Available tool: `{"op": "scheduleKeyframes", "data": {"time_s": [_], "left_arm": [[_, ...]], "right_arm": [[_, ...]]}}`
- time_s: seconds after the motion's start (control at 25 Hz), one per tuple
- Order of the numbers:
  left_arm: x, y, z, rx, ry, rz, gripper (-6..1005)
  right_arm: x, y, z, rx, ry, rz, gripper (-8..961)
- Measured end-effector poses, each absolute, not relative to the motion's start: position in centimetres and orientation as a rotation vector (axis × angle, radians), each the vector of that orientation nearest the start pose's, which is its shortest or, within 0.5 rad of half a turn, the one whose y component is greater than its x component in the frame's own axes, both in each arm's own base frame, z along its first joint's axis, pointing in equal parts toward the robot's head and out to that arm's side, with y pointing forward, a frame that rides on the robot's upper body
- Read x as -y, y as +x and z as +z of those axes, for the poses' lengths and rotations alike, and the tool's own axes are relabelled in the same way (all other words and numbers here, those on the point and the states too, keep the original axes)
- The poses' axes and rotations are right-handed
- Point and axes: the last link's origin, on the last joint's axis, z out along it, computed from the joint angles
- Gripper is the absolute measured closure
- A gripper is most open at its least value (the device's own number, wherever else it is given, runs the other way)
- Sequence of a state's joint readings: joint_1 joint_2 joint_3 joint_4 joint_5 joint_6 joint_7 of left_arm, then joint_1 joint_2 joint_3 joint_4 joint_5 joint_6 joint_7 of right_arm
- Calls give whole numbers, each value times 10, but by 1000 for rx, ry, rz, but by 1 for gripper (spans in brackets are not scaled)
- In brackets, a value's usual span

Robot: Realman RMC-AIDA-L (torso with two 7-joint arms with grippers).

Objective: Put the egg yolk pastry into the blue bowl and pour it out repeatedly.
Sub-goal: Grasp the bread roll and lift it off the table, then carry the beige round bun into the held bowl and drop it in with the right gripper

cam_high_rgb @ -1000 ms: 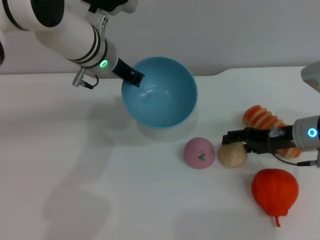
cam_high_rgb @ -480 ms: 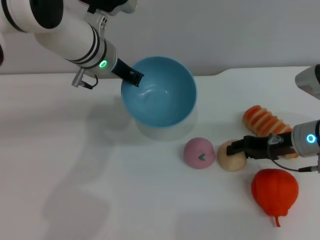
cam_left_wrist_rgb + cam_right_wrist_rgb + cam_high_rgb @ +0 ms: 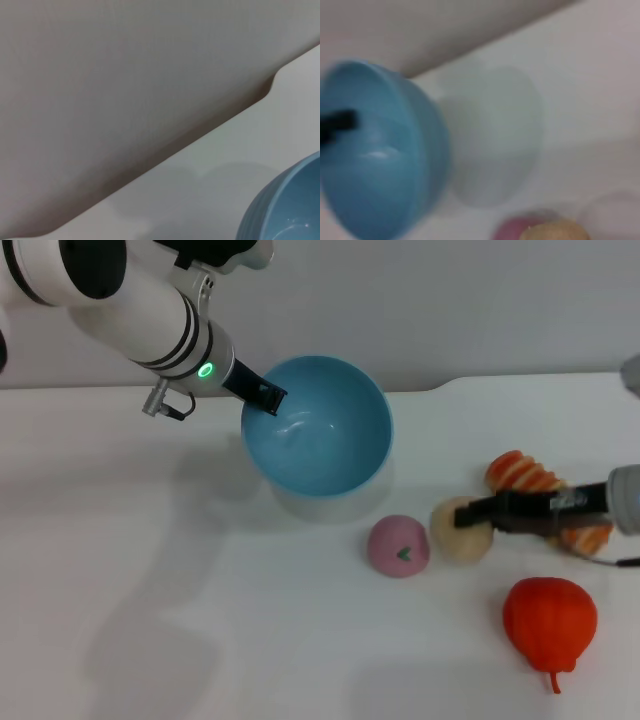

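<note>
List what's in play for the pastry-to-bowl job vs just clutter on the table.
In play:
egg yolk pastry, the right gripper closing on it
blue bowl, held tilted by the left gripper

Clutter:
pink bun
striped bread
orange fruit

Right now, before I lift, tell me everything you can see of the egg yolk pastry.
The egg yolk pastry is a small pale beige-cream lump, rounded and matte, with an uneven surface. In the head view it sits low over the white table, just right of the pink bun and left of the striped bread. The right claw is closing on it from the right. Whether it touches the table or the bun, I cannot tell. It is outside the blue bowl.
</note>
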State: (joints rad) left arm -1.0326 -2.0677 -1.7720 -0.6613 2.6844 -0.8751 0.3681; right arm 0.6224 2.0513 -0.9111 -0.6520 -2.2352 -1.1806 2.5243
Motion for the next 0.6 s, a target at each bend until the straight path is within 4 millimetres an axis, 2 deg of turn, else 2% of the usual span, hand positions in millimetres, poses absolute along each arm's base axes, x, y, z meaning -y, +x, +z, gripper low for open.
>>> {"op": "scheduleKeyframes", "data": {"time_s": [0.28,0.6], "left_arm": [[-465,-139,-49,903,-2305,276,1000],[-452,-136,-65,931,-2376,307,999]], "right_arm": [[-383,236,11,-1712,-2286,475,705],[-401,192,6,-1553,-2439,548,739]]}}
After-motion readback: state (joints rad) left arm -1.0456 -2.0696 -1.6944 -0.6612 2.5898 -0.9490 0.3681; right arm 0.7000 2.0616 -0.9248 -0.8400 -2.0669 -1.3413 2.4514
